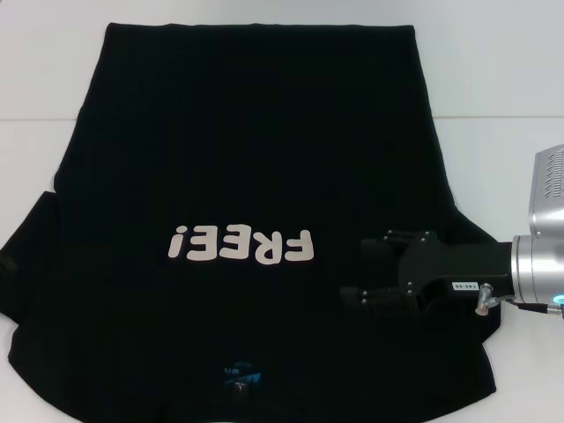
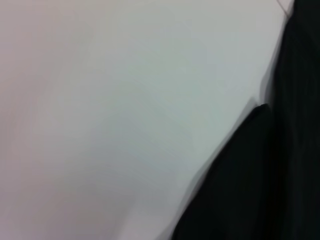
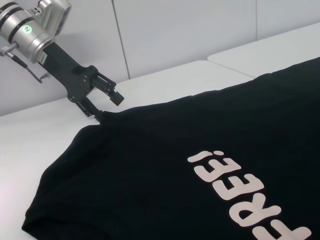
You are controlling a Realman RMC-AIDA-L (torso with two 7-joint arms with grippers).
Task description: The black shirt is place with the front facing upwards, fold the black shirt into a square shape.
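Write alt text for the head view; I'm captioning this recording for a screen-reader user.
A black shirt lies spread front-up on a white table, its white "FREE!" lettering upside down in this view. The right gripper, open, reaches in over the shirt's right side.

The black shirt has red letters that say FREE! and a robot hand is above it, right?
Not quite. The letters on the black shirt are white, not red; the head view shows this. The right gripper is indeed above the shirt.

White tabletop (image 1: 493, 70) — pale panelled wall (image 3: 190, 30) behind.
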